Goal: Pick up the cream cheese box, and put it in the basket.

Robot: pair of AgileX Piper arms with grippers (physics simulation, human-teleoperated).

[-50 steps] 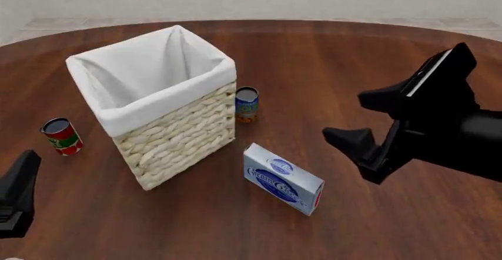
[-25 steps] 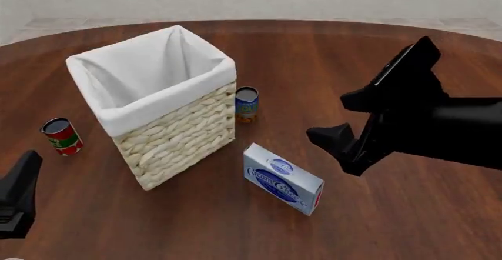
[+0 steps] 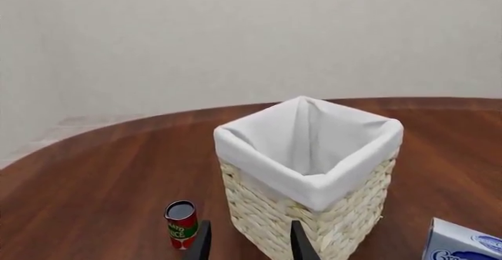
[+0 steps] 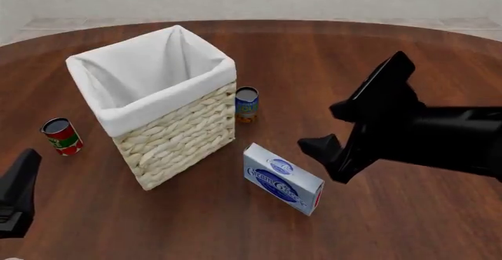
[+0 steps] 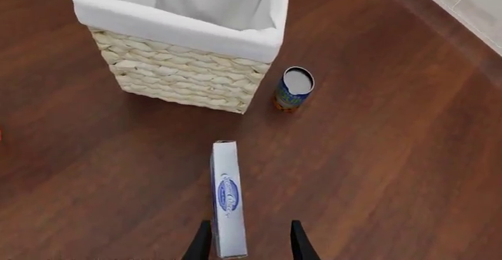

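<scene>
The cream cheese box (image 4: 283, 179) rests on the table just right of and nearer than the basket (image 4: 180, 136). It is pale blue-white with a blue oval logo and a red end. My right gripper (image 4: 325, 127) is open and empty, hovering just right of the box and a little above it. In the right wrist view the box (image 5: 226, 201) reaches in between my open fingertips (image 5: 201, 243), with the basket (image 5: 180, 77) beyond. My left gripper (image 4: 17, 192) sits low at the near left, far from the box. In the left wrist view its fingers (image 3: 301, 245) stand apart and empty.
A small blue-and-orange can (image 4: 246, 104) stands right beside the basket, beyond the box, and shows in the right wrist view (image 5: 294, 87). A red can (image 4: 62, 136) stands left of the basket and shows in the left wrist view (image 3: 181, 223). The box corner (image 3: 462, 245) shows there too.
My right gripper has moved left and down, closer to the cream cheese box. The left arm, box, basket and cans have not moved.
</scene>
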